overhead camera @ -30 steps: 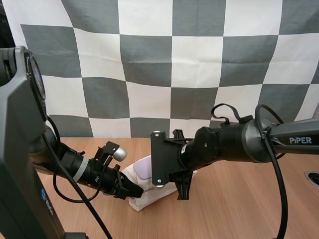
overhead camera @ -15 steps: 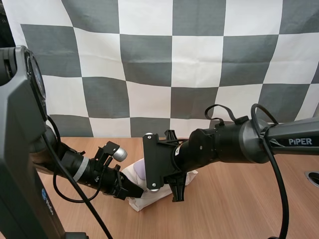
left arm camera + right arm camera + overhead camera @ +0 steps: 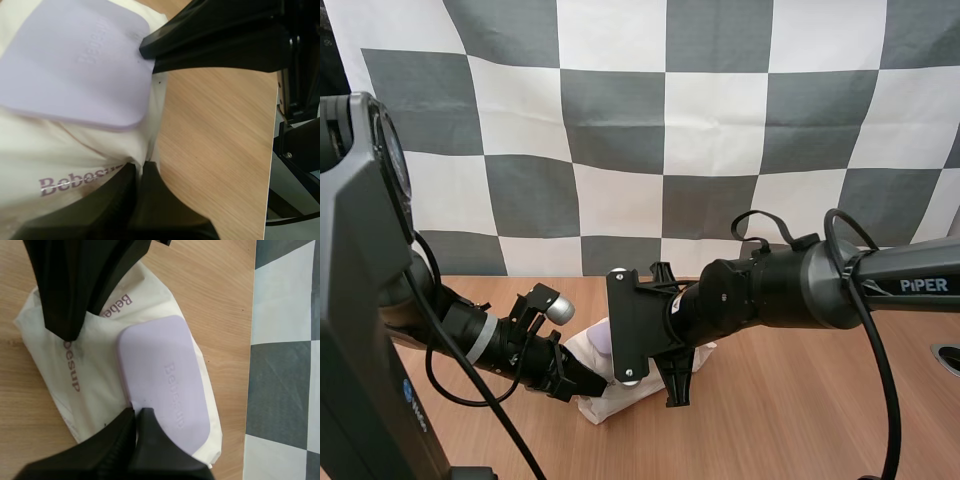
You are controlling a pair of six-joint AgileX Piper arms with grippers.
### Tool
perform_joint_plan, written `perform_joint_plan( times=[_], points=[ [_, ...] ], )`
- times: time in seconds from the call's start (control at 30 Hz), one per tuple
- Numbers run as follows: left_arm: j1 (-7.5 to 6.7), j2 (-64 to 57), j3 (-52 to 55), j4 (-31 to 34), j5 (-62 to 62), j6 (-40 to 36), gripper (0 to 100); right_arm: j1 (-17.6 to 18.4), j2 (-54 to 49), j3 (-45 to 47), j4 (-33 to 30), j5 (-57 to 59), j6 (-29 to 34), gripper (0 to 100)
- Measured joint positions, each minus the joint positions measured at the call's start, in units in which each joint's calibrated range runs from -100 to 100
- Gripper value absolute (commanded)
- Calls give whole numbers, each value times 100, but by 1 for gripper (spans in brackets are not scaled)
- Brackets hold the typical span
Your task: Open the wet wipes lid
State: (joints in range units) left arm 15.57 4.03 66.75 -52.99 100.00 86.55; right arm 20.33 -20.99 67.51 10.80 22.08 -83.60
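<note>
1. Right gripper (image 3: 135, 412) is now sitting further left over the pack of wet wipes (image 3: 82, 390) than a second ago, while the left gripper (image 3: 140, 167) is keeping its place at the pack's near side.
2. Nearest the arm bases, the left gripper's fingers are lying closed together, with their tips pressing on the pack's white wrapper just beside the printed purple lettering.
3. The pack is lying flat on the wooden table (image 3: 800, 420) between the two grippers, and its lilac lid (image 3: 160, 375) is facing up and sitting flat against the wrapper.
4. Just beyond, the right gripper's fingers are also lying together as one dark wedge, with their tips touching the lid's edge close to a rounded corner.
5. Farther back, bare wood is stretching away behind the pack.
</note>
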Motion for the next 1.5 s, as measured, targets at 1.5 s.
perform_joint_plan(
  times=[1.5],
  points=[
    [-486, -467, 14, 241, -72, -74, 0, -350, 253, -628, 902, -2979, -38, 0]
  ],
)
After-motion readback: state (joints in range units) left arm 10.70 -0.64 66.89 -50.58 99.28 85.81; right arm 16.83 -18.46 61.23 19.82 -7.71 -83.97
